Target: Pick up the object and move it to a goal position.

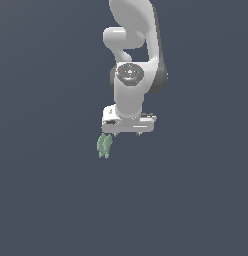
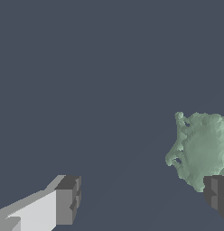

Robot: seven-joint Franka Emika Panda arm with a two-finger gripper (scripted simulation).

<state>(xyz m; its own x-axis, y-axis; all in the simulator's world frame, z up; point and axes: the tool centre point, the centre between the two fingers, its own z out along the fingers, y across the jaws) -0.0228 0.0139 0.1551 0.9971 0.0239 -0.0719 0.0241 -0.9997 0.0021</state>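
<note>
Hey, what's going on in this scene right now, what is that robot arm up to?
A white Panda arm is working over a plain dark surface with its gripper pointing down. A small pale green lumpy object sits just below the gripper, off to the exterior view's left. In the wrist view the fingers are spread wide, with the object beside one fingertip rather than between them. Nothing is grasped yet.

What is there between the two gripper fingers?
Only bare dark floor, per the wrist view. The green object sits off to one side, beside one fingertip, not between them.

A flat, even slate-blue backdrop point(image 1: 46, 200) fills both views. It has no visible seams, and the light falls on it softly and evenly.
</note>
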